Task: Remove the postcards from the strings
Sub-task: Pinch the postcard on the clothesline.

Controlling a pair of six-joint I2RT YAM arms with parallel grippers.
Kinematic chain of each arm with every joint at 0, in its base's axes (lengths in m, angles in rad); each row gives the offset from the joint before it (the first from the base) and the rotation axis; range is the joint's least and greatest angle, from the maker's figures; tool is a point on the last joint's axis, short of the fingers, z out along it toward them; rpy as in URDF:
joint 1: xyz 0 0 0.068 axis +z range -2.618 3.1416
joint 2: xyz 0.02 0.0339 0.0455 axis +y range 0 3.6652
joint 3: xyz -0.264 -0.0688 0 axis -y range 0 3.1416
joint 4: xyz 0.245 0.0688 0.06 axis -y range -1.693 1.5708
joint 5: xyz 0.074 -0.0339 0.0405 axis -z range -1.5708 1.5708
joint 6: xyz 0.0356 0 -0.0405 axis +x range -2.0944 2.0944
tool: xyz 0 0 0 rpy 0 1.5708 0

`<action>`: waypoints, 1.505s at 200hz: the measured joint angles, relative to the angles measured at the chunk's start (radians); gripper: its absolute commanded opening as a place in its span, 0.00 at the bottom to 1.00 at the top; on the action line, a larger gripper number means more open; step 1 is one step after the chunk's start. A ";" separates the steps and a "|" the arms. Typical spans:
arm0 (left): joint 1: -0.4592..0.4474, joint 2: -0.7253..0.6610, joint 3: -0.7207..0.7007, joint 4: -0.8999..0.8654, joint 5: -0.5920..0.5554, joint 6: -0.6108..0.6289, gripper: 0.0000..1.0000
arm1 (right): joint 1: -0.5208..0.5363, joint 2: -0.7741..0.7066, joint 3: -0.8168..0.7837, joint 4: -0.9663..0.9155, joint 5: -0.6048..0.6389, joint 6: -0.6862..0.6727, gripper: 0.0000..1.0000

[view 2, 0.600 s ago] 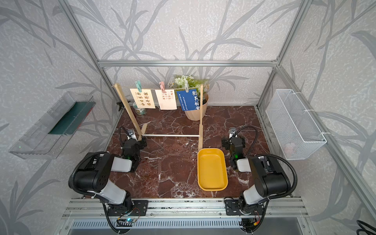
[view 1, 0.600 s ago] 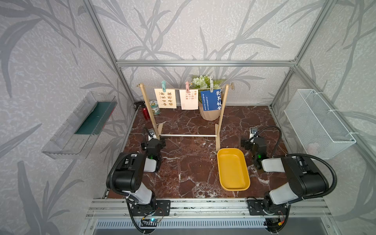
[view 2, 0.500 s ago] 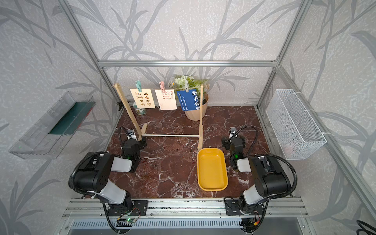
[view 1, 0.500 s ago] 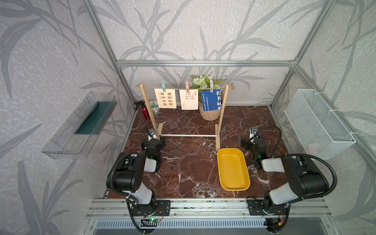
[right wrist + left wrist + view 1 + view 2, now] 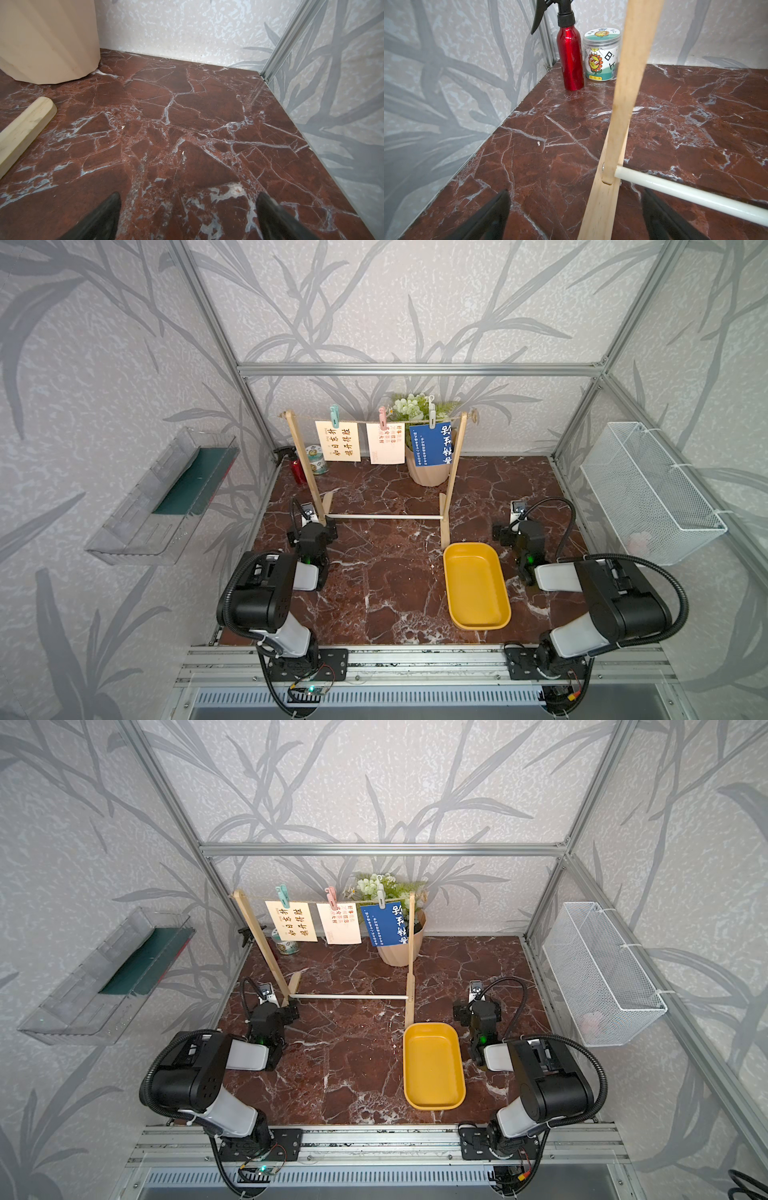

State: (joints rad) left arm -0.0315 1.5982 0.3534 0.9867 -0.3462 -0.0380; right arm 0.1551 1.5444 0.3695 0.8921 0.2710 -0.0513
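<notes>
My left gripper [image 5: 576,197] sits low over the marble tabletop [image 5: 386,572] with its jaws spread wide. Only the foot of the left wooden post [image 5: 305,464] stands between them, and I cannot quite tell whether a finger brushes it. The white dowel [image 5: 382,516] runs from that post's base across to the right wooden post [image 5: 455,464], fencing the low space ahead of me. My right gripper [image 5: 188,199] is likewise wide open and empty over bare marble, with the yellow tray [image 5: 476,587] just beside my wrist and the ribbed flowerpot [image 5: 45,39] ahead near the back wall. All three cards hang high on the twine [image 5: 361,421] between the post tops, well apart from both grippers. The calligraphy postcard [image 5: 337,441] hangs under a teal clothespin [image 5: 333,416] and the orange-text postcard [image 5: 386,443] under a pink clothespin [image 5: 382,417]. The blue postcard [image 5: 430,444] hangs tilted under a pale clothespin [image 5: 432,412], its outer edge close to the right post. Their lower edges hang free, with open air below down to the dowel. A red spray bottle [image 5: 571,60] and a sunflower-label jar [image 5: 602,56] stand in the back corner behind the left post.
</notes>
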 measured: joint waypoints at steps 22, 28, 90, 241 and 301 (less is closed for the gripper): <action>0.002 0.000 0.000 -0.001 0.005 -0.001 0.99 | 0.000 0.000 0.000 0.000 -0.002 0.002 0.99; 0.002 0.000 0.000 -0.001 0.006 -0.001 0.99 | -0.001 0.000 0.000 0.000 -0.002 0.002 0.99; -0.022 -0.032 0.000 -0.038 -0.012 0.016 0.99 | -0.002 0.000 0.000 0.000 -0.007 -0.002 0.99; -0.507 -0.329 0.747 -0.732 0.587 0.041 0.76 | 0.058 -0.425 0.932 -0.935 -0.597 0.113 0.96; -0.343 -0.188 0.745 -0.696 0.852 -0.049 0.76 | 0.101 -0.264 1.328 -1.208 -0.839 0.066 0.95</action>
State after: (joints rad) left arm -0.3744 1.4097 1.0981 0.2909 0.5060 -0.0872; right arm 0.2565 1.2808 1.6978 -0.3161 -0.5682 0.0143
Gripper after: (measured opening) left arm 0.762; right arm 0.955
